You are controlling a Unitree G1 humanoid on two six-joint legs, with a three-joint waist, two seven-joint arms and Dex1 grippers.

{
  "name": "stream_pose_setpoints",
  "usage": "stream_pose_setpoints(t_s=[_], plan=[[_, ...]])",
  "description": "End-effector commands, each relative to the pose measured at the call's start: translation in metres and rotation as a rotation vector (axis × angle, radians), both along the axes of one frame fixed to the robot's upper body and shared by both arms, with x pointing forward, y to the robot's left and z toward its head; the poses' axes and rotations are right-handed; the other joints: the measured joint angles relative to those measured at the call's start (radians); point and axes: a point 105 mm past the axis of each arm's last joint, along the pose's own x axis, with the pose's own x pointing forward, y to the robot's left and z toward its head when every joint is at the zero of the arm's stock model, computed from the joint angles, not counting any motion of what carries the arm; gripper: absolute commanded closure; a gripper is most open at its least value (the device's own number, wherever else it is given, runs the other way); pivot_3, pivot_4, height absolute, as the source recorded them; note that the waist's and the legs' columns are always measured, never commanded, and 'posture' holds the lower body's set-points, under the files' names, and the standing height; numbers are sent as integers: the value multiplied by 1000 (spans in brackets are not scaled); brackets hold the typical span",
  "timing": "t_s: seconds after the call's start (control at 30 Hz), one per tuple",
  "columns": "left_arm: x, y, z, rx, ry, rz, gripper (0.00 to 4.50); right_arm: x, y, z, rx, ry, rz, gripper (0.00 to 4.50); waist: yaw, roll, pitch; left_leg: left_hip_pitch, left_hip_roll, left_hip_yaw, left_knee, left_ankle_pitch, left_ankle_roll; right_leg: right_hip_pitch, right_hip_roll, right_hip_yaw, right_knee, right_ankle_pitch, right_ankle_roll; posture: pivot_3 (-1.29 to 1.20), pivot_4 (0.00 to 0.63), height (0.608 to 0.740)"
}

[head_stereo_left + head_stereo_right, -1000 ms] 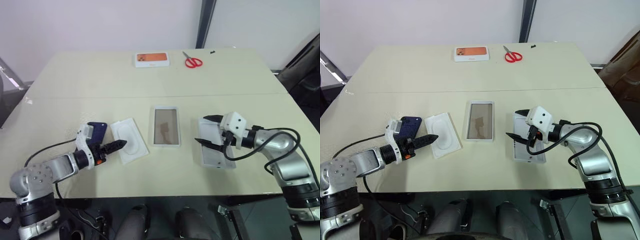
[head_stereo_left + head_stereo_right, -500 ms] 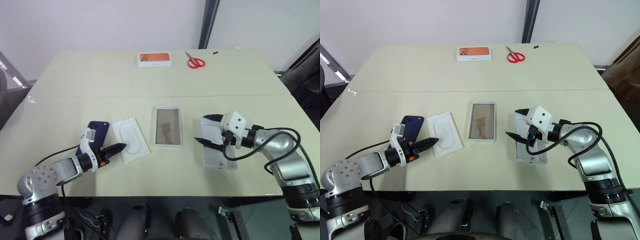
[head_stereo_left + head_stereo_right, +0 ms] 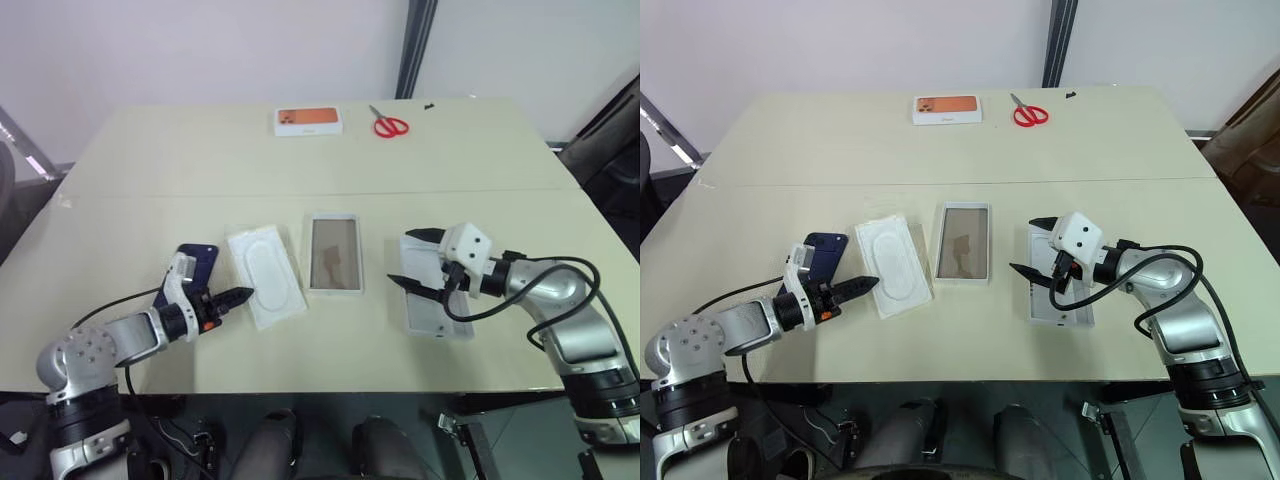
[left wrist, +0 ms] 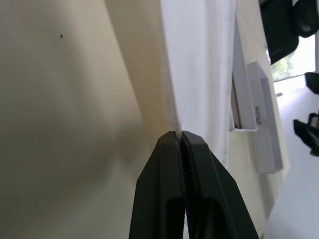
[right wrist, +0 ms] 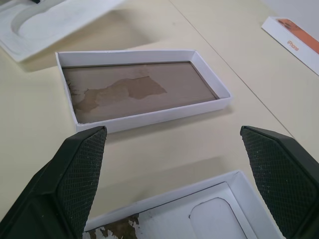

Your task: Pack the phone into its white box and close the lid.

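My left gripper [image 3: 240, 296] is shut on the near edge of a thin white insert [image 3: 265, 275] with an oval recess; the left wrist view shows the fingertips [image 4: 180, 135] pinching that edge. The insert looks slightly lifted. The dark navy phone [image 3: 198, 262] lies on the table behind the left wrist, partly hidden by it. The white box [image 3: 334, 253] with a brownish floor sits open at the table's middle, just right of the insert. My right gripper [image 3: 405, 258] hangs open over the lid [image 3: 437, 300], which lies inside up. The right wrist view shows the box [image 5: 144, 94] and the lid [image 5: 199, 214].
An orange-topped white box [image 3: 308, 120] and red scissors [image 3: 387, 125] lie at the far side of the table. A seam crosses the tabletop [image 3: 150, 195] behind the work area. The near table edge is close to both arms.
My left gripper has shut on the insert's edge. The insert has turned and slid toward the white box. The right arm has kept still.
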Motion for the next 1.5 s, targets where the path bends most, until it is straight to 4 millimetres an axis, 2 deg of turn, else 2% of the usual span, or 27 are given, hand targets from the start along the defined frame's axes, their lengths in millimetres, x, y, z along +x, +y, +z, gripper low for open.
stream_pose_setpoints(t_s=[0.03, 0.17, 0.3, 0.47, 0.67, 0.7, 0.73, 0.87, 0.97, 1.1, 1.27, 1.4, 1.5], plan=[[3, 8, -4, 21, 22, 26, 4440, -5, 18, 9, 42, -24, 61, 0, 0, 0, 0, 0, 0, 0, 0, 0, 0, 0, 0, 0, 0, 0, 0, 0, 150, 734], [15, 17, 14, 49, -54, 38, 4440, -16, 51, 2, 71, 22, 167, 0, -6, -1, 1, 0, 0, 0, -1, 0, -1, -1, 0, 0, 0, 0, 0, 0, 150, 734], [24, 18, 29, 41, -73, -1, 4440, -17, 78, -4, 73, 77, 244, 0, -7, -2, 1, -1, 0, 0, -1, 2, -4, -2, 0, 0, 0, 0, 0, 0, 150, 734], [20, 8, 36, 68, -61, -126, 4440, -9, 91, -18, 21, 169, 281, 0, -6, -2, 1, -1, 0, 0, -1, 2, -4, -3, 0, 0, -1, 0, 0, 0, 150, 734], [27, 4, 44, 15, -44, -154, 4440, -4, 101, -25, -12, 201, 329, 0, -9, -3, 2, -1, 0, -1, -1, 2, -4, -3, 0, 0, 0, 0, 0, 0, 150, 734], [29, 4, 45, 14, -45, -153, 4500, -3, 101, -29, -27, 208, 327, 577, -11, -3, 2, -1, 0, -1, -1, 3, -4, -4, 0, -1, 0, 0, 0, 0, 150, 734], [30, 2, 45, 8, -44, -156, 4500, 1, 101, -33, -45, 212, 315, 815, -14, -3, 2, -1, 0, -1, -1, 3, -5, -4, 0, -1, 0, 0, 0, 0, 150, 734], [34, -2, 51, -27, -46, -167, 4500, 8, 99, -47, -103, 224, 296, 2826, -24, -3, 2, -2, 0, -1, -2, 3, -6, -4, 0, -1, 0, 0, 0, 0, 150, 734], [38, -2, 56, -47, -52, -158, 4500, 3, 101, -48, -89, 242, 333, 4371, -24, -3, 2, -2, 0, -1, -2, 4, -6, -4, 1, -1, 0, 0, 0, 0, 150, 734], [43, -8, 62, -82, -65, -162, 4500, -10, 105, -50, -128, 223, 392, 4447, -22, -3, 2, -2, 0, -2, -1, 4, -7, -4, 1, -1, 0, 0, 0, 0, 150, 734], [51, -12, 73, -175, -83, -157, 4500, -24, 115, -44, -101, 205, 452, 4447, -24, -3, 2, -3, 0, -2, -1, 4, -7, -4, 1, -1, 0, 0, 0, 0, 150, 734], [50, -22, 76, -248, -77, -197, 4500, -32, 123, -50, -105, 194, 474, 4447, -25, -3, 2, -3, 0, -2, -1, 4, -7, -4, 1, -1, 1, 0, 0, 0, 150, 734], [47, -22, 64, -189, -49, -203, 4500, -33, 126, -52, -110, 183, 467, 4447, -26, -4, 2, -3, 0, -2, -1, 4, -7, -5, 1, -1, 1, 0, 0, 0, 150, 734]])
